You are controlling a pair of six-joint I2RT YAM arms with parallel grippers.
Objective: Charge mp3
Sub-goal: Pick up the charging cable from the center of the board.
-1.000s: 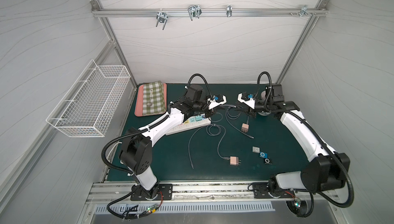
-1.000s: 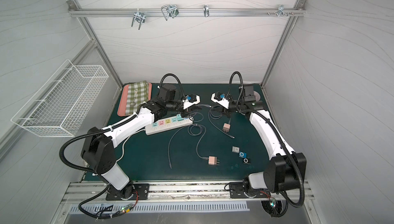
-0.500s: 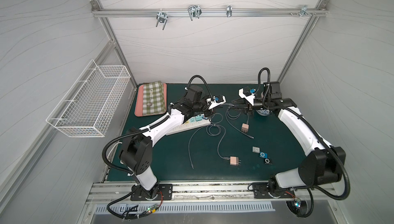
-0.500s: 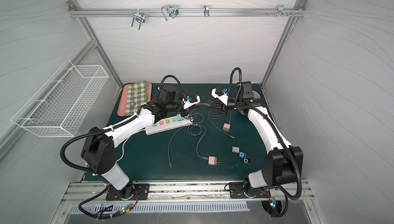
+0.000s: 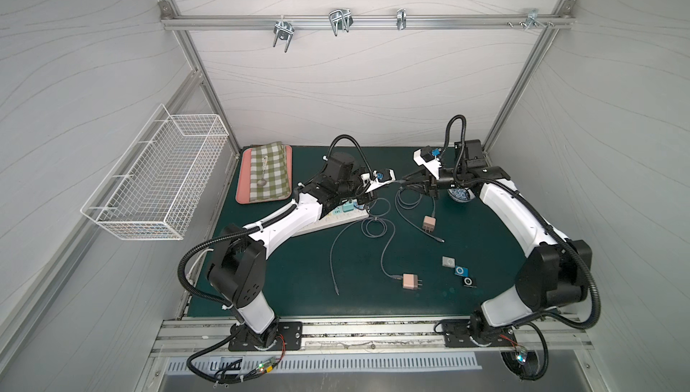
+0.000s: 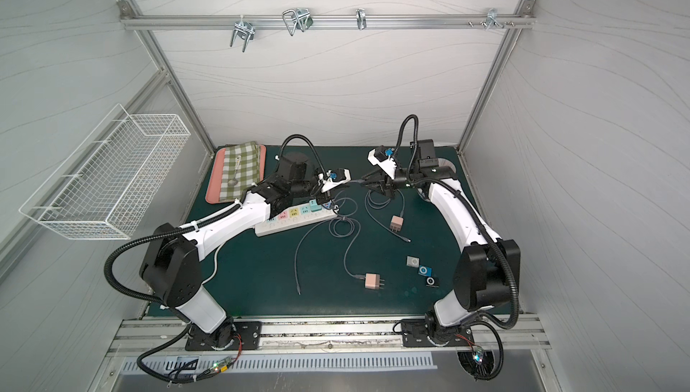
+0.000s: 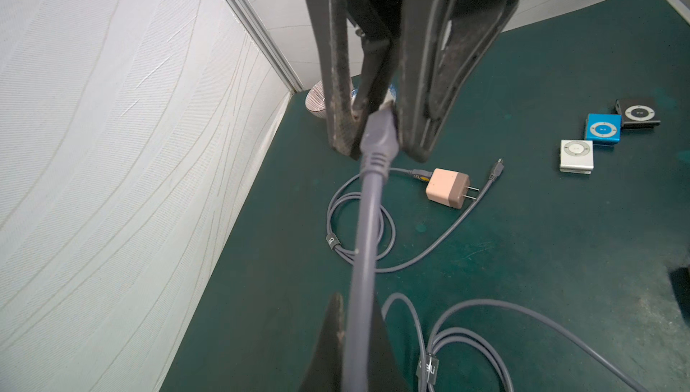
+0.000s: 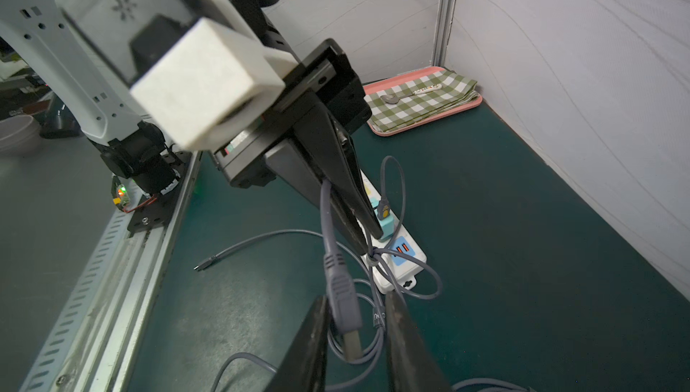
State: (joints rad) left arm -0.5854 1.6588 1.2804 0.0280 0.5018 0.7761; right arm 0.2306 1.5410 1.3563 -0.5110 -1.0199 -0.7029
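Three small mp3 players lie in a row on the green mat: silver (image 5: 449, 261), blue (image 5: 461, 270) and black (image 5: 469, 281), also in the left wrist view, silver (image 7: 576, 155) nearest. My left gripper (image 7: 354, 304) is shut on a grey cable (image 7: 367, 222) above the white power strip (image 6: 291, 220). The cable's USB plug (image 8: 341, 293) sticks out toward my right gripper (image 8: 356, 296). Its jaws stand narrowly open on either side of the plug, one finger (image 8: 317, 319) against it and a gap on the other side. In both top views the grippers meet at the back middle, right gripper (image 5: 405, 180).
A teal adapter (image 8: 386, 224) with a cable sits in the power strip. Two pink adapters (image 5: 428, 223) (image 5: 410, 281) with grey cables lie mid-mat. A patterned bowl (image 5: 461, 195) sits under the right arm. A pink tray (image 5: 241, 177) with checked cloth is back left, by the wire basket (image 5: 157, 181).
My right gripper has moved slightly closer to the left gripper and its jaws have narrowed round the cable's plug. The left arm has held still, shut on the cable.
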